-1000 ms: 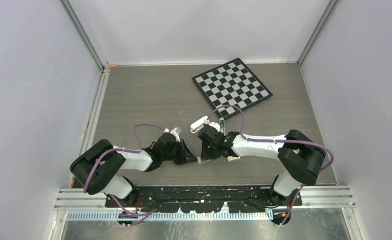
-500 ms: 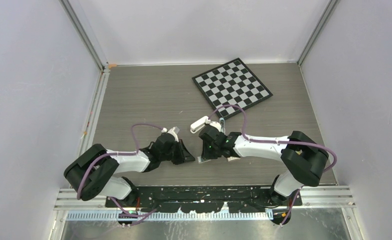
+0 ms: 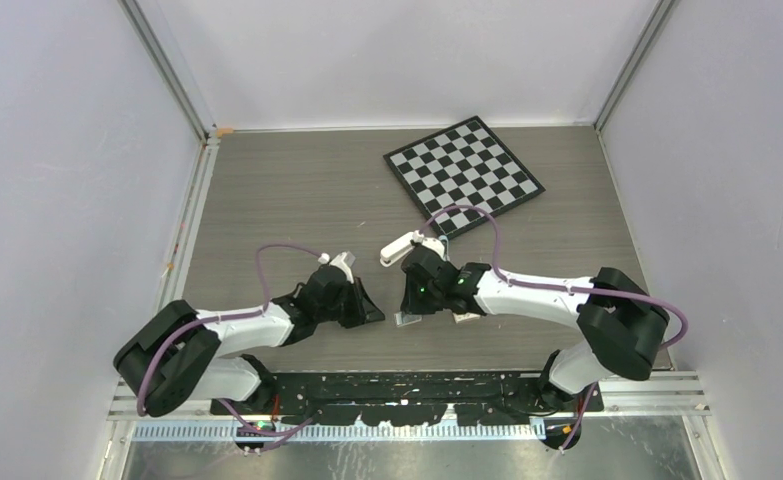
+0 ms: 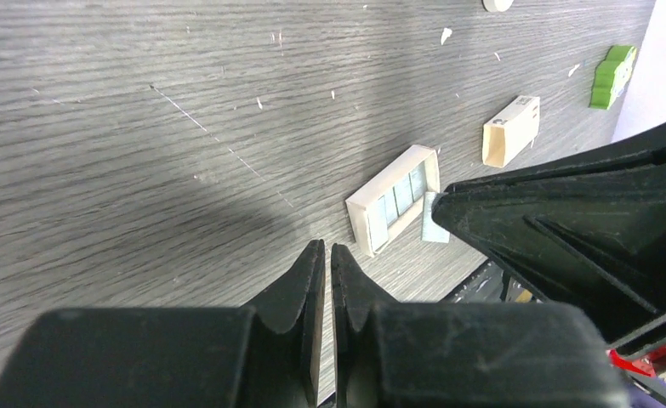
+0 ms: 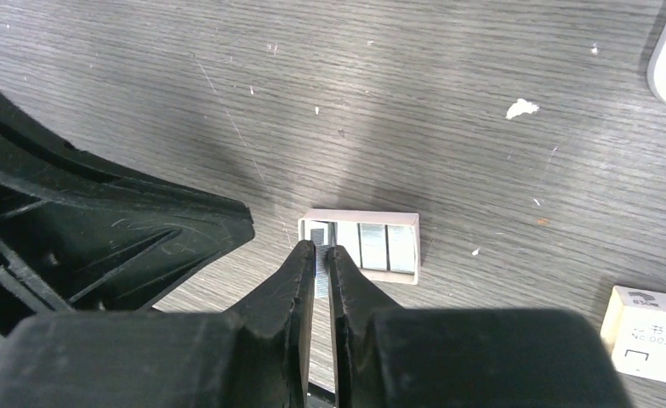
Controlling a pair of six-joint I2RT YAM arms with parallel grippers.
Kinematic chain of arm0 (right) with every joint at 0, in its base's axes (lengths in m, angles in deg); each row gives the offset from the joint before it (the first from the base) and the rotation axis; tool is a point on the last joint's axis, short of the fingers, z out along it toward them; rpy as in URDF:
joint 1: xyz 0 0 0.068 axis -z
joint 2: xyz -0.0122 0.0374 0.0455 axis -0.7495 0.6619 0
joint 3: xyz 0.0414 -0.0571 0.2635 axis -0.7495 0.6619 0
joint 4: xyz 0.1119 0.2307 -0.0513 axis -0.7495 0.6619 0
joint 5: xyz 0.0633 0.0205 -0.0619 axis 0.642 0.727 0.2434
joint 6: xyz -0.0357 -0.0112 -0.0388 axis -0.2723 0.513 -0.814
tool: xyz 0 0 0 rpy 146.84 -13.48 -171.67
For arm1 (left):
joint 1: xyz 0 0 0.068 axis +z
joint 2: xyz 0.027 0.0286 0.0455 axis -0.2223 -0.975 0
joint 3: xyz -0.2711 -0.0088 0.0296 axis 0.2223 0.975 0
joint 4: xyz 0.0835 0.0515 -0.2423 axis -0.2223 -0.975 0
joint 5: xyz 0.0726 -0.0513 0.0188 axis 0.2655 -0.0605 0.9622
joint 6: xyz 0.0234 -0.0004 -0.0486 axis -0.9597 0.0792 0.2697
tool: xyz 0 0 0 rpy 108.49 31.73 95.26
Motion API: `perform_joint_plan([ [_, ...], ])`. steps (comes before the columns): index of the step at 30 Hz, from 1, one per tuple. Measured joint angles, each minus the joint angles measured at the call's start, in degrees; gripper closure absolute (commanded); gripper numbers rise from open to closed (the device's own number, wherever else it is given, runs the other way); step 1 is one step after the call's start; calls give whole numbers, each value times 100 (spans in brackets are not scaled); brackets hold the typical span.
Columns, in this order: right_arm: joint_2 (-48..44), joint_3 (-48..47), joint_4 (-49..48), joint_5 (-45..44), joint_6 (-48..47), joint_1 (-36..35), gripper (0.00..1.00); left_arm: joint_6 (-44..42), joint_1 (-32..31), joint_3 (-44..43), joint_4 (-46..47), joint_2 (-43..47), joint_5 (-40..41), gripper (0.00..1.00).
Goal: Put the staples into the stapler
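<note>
Down near the front of the bench point(image 3: 297, 190), the right tool point(image 5: 321, 248) is pinched shut on a thin strip of staples point(image 5: 321, 274), right over the little open box point(image 5: 415, 246) that holds more of them. The left tool point(image 4: 322, 246) sits just beside it, fingers together and, as far as I can see, gripping nothing. The stapler point(image 3: 399, 247) lies further back on the bench, apart from the box. My worry is that grip. The strip is slim and caught only at the fingertips, so a tilt or a brush against the box wall could snap it or let it slip. With the two tools this close, a careless swing could knock them together. Nothing holds the stapler steady for loading, so it may skid when the strip is pushed in.
</note>
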Motion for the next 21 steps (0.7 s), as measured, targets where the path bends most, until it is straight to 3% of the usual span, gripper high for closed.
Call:
perform_joint_plan([
  [11,269,-13,-313,166,-234,717,84,-684,0,-603,-1172,951,420,90],
  [21,876,-13,-992,774,-374,1056,84,-824,-2,-608,-1436,914,518,90],
])
